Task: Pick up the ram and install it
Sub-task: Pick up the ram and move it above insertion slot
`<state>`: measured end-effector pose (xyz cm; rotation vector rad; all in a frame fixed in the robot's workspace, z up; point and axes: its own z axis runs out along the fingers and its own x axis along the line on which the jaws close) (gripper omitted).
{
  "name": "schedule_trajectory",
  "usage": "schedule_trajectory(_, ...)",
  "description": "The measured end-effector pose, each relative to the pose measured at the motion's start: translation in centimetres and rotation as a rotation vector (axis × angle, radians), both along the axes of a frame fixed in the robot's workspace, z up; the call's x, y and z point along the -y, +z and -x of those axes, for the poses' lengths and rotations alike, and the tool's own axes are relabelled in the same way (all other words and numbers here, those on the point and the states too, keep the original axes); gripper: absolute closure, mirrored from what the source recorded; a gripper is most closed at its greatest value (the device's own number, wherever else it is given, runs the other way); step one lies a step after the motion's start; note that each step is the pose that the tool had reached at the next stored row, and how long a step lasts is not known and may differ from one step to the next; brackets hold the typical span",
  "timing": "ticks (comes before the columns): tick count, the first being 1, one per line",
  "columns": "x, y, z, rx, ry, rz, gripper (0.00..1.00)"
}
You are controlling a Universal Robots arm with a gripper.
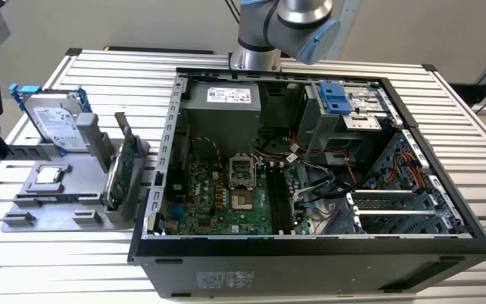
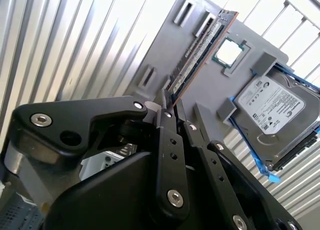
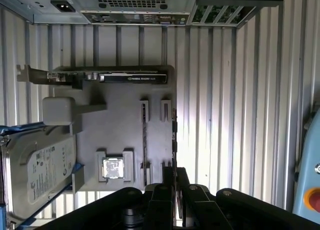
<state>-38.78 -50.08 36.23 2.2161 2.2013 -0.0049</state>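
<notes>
- The ram point(image 2: 201, 52) is in the claw. The gripper point(image 2: 169, 103) has its black fingers pinched together on one end of the stick, clamped on it.
- Its long axis runs straight out from the fingertips, roughly in line with the slats of the table point(image 2: 75, 39). The free end reaches out over the grey tray point(image 2: 165, 44) and finishes near the processor chip point(image 2: 229, 53).
- In the first wrist view it's edge-on, a thin dark line by the tray's edge, parallel to the narrow slots there.
- Touching the tray or clear of it? I cannot tell.
- In the second wrist view one broad face shows, with a row of chips and a coppery long edge.
- Next out is the hard drive point(image 2: 272, 107) on blue rails at the tray's end, with a white printed label on its face.
- The green expansion card point(image 3: 107, 77) stands on edge across the tray, with a strip of lettering along it.
- The open computer case point(image 1: 311, 253) lies on the table at the exterior view's right of the tray. Its motherboard point(image 1: 218, 202) is exposed, and there's a white label on the power supply point(image 1: 226, 111).
</notes>
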Motion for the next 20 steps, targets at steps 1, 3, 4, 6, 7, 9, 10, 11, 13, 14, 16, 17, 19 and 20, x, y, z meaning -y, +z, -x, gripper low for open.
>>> schedule_trajectory(1,0.0,0.11,0.0,-0.0001,0.0,0.0,1.0)
schedule_trajectory(3,0.0,0.32,0.0,0.0,0.0,0.0,1.0)
schedule_trajectory(4,0.0,0.44,0.0,-0.0001,0.0,0.0001,1.0)
schedule_trajectory(6,0.0,0.66,0.0,-0.0001,0.0,0.0001,1.0)
schedule_trajectory(7,0.0,0.76,0.0,-0.0001,0.0,0.0,1.0)
schedule_trajectory(9,0.0,0.98,0.0,0.0,0.0,0.0,1.0)
schedule_trajectory(10,0.0,1.08,0.0,-0.0001,0.0,0.0001,1.0)
schedule_trajectory(11,0.0,1.19,0.0,-0.0001,0.0,0.0001,1.0)
schedule_trajectory(13,0.0,1.38,0.0,0.0,0.0,0.0,1.0)
schedule_trajectory(14,0.0,1.47,0.0,-0.0001,0.0,0.0,1.0)
schedule_trajectory(16,0.0,1.57,0.0,0.0,0.0,0.0,1.0)
schedule_trajectory(17,0.0,1.62,0.0,0.0,0.0,0.0002,1.0)
schedule_trajectory(19,0.0,1.71,0.0,-0.0001,0.0,0.0002,1.0)
schedule_trajectory(20,0.0,1.75,0.0,-0.0001,0.0,0.0002,1.0)
